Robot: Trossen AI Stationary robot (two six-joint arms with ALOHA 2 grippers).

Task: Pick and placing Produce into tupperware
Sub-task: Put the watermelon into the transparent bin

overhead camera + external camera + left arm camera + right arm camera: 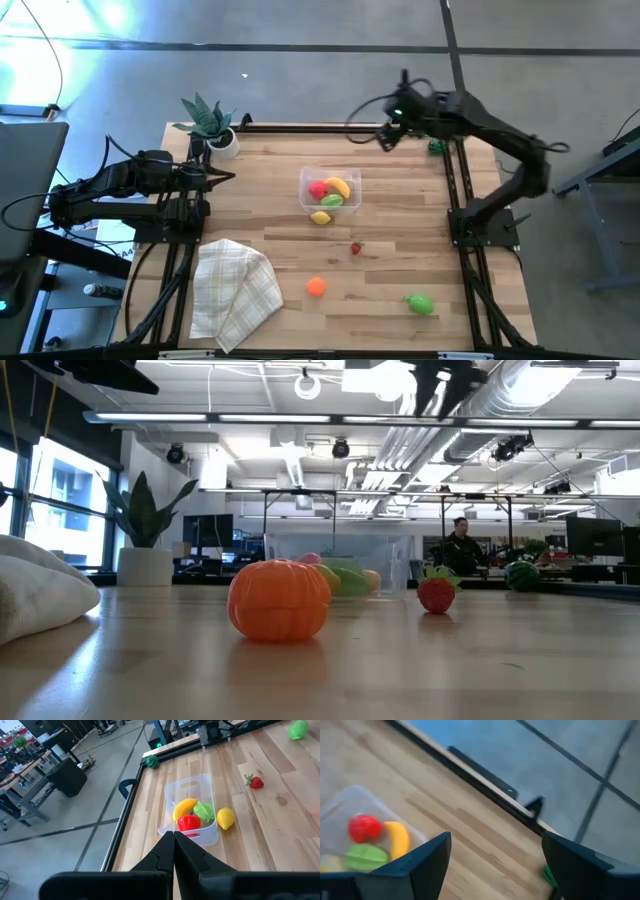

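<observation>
On the wooden tabletop [400, 210], the small dark-green toy vegetable [436, 147] lay just beside the right end effector [386, 138], fingers spread; the left end effector [228, 178], pressed together, waited well apart

Clear tupperware [330, 178] holds banana [339, 186], red and green pieces; lemon [321, 218] touching outside; strawberry [356, 248], orange [316, 287], green piece [420, 303] scattered.

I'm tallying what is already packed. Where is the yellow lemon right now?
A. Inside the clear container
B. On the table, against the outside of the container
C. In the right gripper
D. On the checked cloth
B: the lemon lies on the wood just outside the container, which holds the banana, a red piece and a green piece.
</observation>
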